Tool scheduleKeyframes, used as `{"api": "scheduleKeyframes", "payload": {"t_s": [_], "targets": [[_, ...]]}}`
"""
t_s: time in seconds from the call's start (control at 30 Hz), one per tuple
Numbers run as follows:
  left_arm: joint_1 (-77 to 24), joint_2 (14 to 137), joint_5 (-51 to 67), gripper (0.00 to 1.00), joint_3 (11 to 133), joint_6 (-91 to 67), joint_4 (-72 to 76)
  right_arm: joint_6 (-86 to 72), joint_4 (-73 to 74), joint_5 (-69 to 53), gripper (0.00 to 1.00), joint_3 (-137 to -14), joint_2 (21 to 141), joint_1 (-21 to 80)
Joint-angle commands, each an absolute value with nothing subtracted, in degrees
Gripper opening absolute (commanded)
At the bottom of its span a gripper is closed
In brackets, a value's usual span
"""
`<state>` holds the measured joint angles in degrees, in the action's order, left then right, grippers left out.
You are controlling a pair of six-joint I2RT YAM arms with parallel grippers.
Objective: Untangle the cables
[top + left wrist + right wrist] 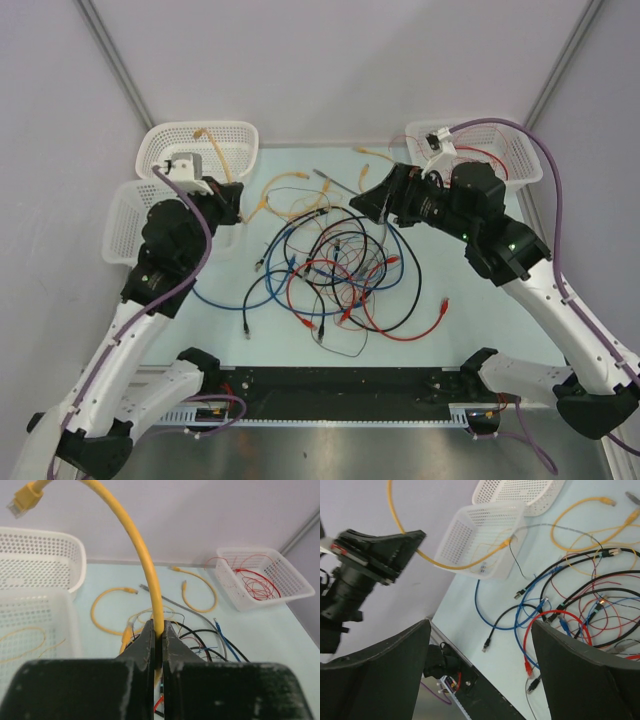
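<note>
The cables lie in a tangle (pixel 335 270) of red, black and blue wires at the table's middle, with loose yellow ones (pixel 290 195) behind it. My left gripper (pixel 232 205) is shut on a yellow cable (pixel 145 565). This cable arcs up from the jaws, and its plug end (pixel 24 500) hangs over the left baskets. In the left wrist view the gripper (pixel 159 626) pinches it tight. My right gripper (pixel 365 195) is open and empty, held above the tangle's far right side. In its wrist view (pixel 480 645) blue (pixel 520 625), black and red (pixel 555 620) cables lie below.
Two white baskets (pixel 200 145) (pixel 125 215) stand at the far left; the nearer one holds thin yellow wires (pixel 25 637). A third basket (pixel 500 150) at the far right holds red wires (pixel 255 582). A grey cable (pixel 185 609) lies among the yellow ones.
</note>
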<state>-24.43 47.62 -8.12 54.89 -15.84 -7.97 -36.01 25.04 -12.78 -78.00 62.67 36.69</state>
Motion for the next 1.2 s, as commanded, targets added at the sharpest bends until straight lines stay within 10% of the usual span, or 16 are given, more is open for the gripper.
{"api": "scheduleKeyframes", "payload": {"t_s": [0.0,0.83,1.17], "targets": [[-22.7,46.6,-11.1,0.00,62.3,-22.0,-18.0,-32.2,26.0,-10.2,0.85,-76.7,61.1,36.9],[-22.8,50.7,18.4,0.00,77.0,-29.4,-20.7,-32.3,0.5,-15.6,0.82,-61.4,77.2,38.9],[-23.7,51.3,19.2,0.00,81.2,-30.3,-21.4,-21.1,-3.7,3.4,0.86,-61.4,91.6,41.9]]}}
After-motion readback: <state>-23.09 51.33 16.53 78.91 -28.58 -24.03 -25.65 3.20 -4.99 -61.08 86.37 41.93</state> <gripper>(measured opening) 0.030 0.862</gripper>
